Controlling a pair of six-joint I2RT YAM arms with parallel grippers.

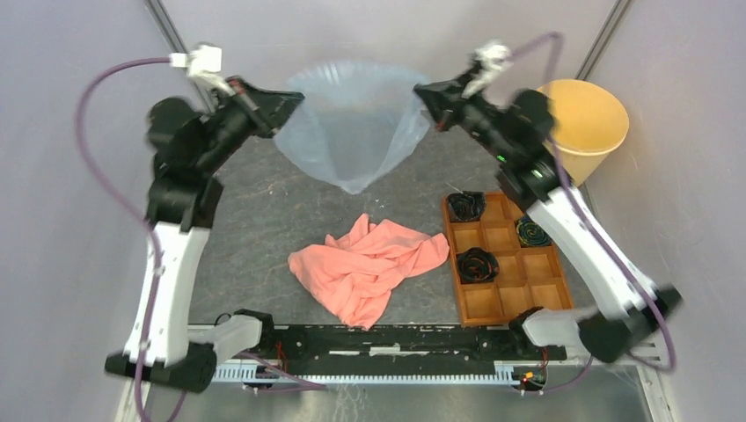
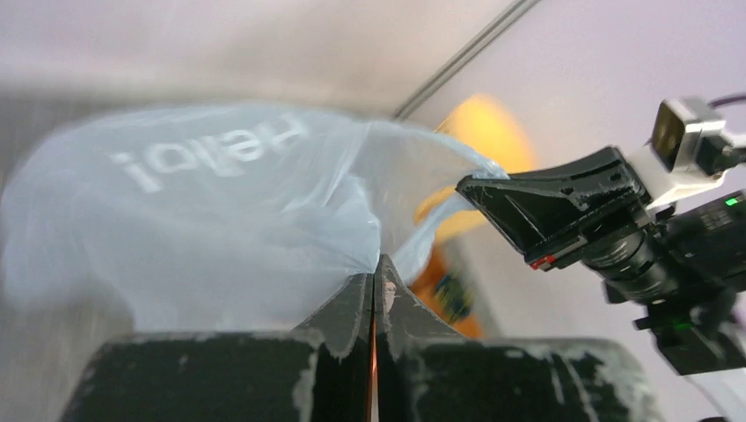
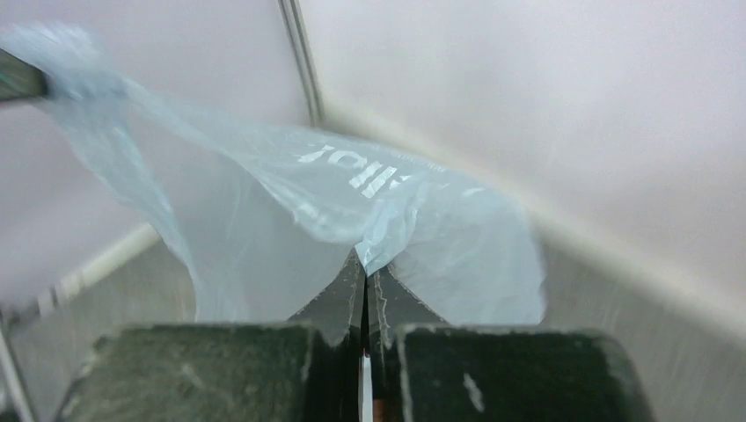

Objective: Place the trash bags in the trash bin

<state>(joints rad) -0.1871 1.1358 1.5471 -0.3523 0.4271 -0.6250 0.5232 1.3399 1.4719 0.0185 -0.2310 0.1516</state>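
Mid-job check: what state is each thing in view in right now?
trash bag: unrolled, stretched open, hanging between both arms.
left fingers: shut on the bag's edge.
right fingers: shut on the opposite edge.
trash bin: upright, no bag in it.
pink cloth: crumpled on the table.
wooden tray: three black rolls in separate compartments.

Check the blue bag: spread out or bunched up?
Spread out: the blue bag hangs stretched between the left tool and right tool, each shut on its rim.
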